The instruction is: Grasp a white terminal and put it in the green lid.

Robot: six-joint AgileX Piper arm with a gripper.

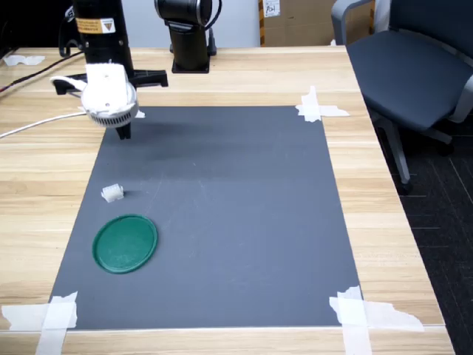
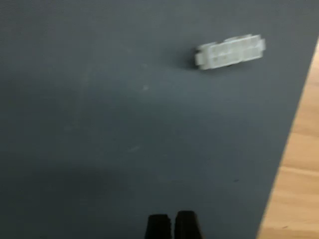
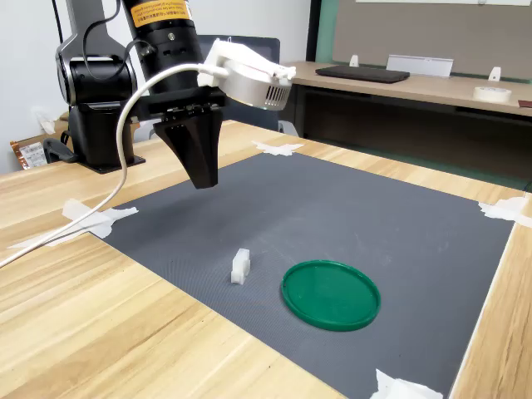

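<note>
item: hand (image 3: 204, 181), hanging above the far part of the dark mat (image 1: 244, 222), fingers pressed together, holding nothing.
item: white terminal (image 1: 111, 194), lying on the mat near its side edge, on the first exterior view's left, well apart from the hand; it sits clear in the wrist view.
item: green lid (image 1: 125, 242), flat on the mat just beside the terminal, toward the mat's near corner; nothing in it.
step in hand, as i judge: reach for the terminal. i'd spread the fingers first, centre over the block, descend straight, close across its narrow sides.
</note>
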